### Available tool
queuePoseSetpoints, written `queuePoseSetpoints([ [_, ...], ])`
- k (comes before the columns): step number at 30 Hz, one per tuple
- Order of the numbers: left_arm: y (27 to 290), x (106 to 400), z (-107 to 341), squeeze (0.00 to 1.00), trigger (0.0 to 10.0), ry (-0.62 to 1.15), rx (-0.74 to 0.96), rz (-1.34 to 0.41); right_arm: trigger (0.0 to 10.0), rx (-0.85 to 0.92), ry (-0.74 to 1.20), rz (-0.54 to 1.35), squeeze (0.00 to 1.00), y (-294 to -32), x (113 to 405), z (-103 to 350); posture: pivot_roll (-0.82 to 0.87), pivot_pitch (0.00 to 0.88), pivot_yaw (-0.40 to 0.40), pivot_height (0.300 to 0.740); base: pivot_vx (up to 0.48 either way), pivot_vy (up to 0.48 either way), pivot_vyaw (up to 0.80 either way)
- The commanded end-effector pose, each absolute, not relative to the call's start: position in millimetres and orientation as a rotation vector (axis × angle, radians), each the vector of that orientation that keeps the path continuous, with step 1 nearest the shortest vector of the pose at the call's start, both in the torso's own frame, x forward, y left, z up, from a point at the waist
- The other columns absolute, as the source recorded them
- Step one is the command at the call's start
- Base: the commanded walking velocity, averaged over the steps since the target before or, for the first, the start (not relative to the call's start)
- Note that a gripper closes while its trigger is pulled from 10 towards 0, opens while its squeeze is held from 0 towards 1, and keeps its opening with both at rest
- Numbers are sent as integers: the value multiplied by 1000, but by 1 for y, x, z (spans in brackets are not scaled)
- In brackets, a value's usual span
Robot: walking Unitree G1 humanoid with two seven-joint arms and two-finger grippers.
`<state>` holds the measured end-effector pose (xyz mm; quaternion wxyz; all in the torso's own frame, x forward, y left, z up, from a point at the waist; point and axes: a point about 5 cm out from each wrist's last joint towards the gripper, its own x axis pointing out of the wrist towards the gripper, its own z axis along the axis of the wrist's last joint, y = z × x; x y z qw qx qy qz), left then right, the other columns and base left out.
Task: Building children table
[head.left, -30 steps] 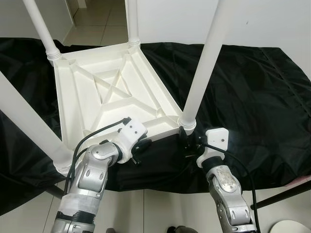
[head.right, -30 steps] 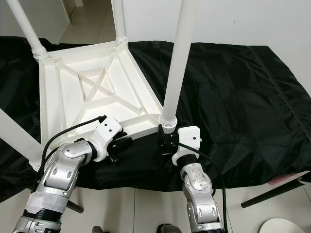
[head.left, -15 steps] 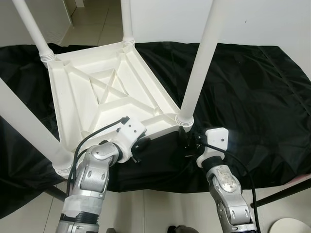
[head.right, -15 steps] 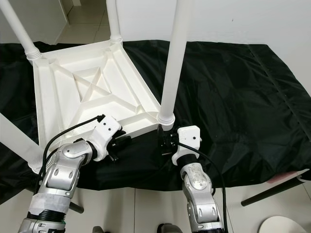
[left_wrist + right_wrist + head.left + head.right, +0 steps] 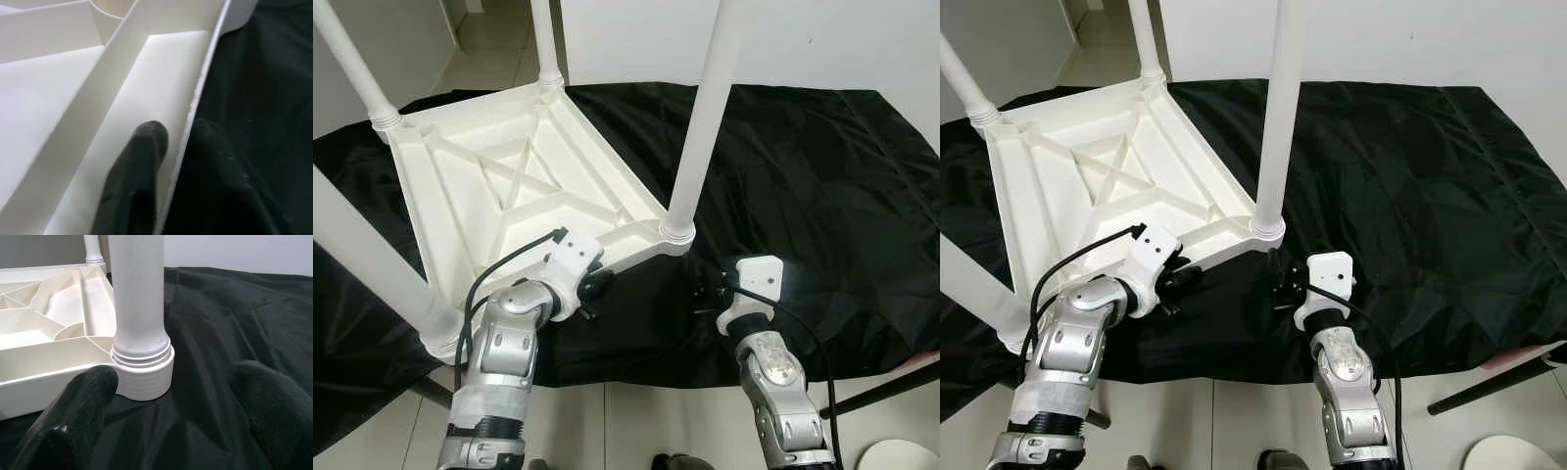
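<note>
The white children's table (image 5: pixel 509 186) lies upside down on a black cloth (image 5: pixel 822 176), its legs pointing up. My left gripper (image 5: pixel 590 286) is shut on the table's near rim (image 5: pixel 195 103); one finger (image 5: pixel 139 161) lies inside the rim and the other outside. The near right leg (image 5: pixel 695 127) stands screwed into its corner socket (image 5: pixel 146 377). A short way in front of that socket my right gripper (image 5: pixel 710 292) is held open above the cloth, its fingers (image 5: pixel 83 411) spread wide and touching nothing.
The black cloth ends at a near edge (image 5: pixel 636 367) just behind my wrists, with tiled floor (image 5: pixel 636 421) below. A dark rod (image 5: pixel 881 392) and a white round object (image 5: pixel 901 455) sit at the lower right. A white wall (image 5: pixel 822 39) runs behind.
The table has slid and turned to the left with my left gripper holding its rim. The near right leg's base, earlier against my right gripper, now stands apart from it.
</note>
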<state>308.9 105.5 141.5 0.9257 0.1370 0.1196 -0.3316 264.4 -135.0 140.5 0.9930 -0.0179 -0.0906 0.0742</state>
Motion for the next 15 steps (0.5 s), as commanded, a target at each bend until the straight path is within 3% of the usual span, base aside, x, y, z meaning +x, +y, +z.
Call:
queuePoseSetpoints([
  [1, 106, 310, 144, 1000, 10000, 141, 199, -359, 10000, -28, -170, 145, 0, -134, 264, 136, -73, 114, 45, 740, 0, 0, 0],
  [4, 82, 296, 150, 1000, 10000, 88, 204, -569, 10000, -25, -170, 136, 0, -135, 264, 135, -73, 115, 50, 740, 0, 0, 0],
  [9, 72, 285, 154, 996, 10000, 29, 253, -664, 10000, -20, -171, 134, 0, -135, 263, 135, -74, 116, 52, 740, 0, 0, 0],
  [10, 69, 280, 158, 635, 10000, -6, 267, -706, 10000, -18, -173, 135, 0, -135, 263, 135, -74, 117, 54, 740, 0, 0, 0],
  [11, 69, 280, 158, 635, 10000, -6, 267, -706, 10000, -18, -173, 135, 0, -135, 263, 135, -74, 117, 54, 740, 0, 0, 0],
  [12, 67, 272, 162, 0, 10000, -49, 273, -753, 10000, -9, -181, 149, 0, -134, 263, 137, -72, 119, 55, 740, 0, 0, 0],
  [15, 72, 259, 172, 0, 10000, -89, 217, -839, 10000, 16, -200, 209, 0, -131, 263, 141, -67, 119, 55, 740, 0, 0, 0],
])
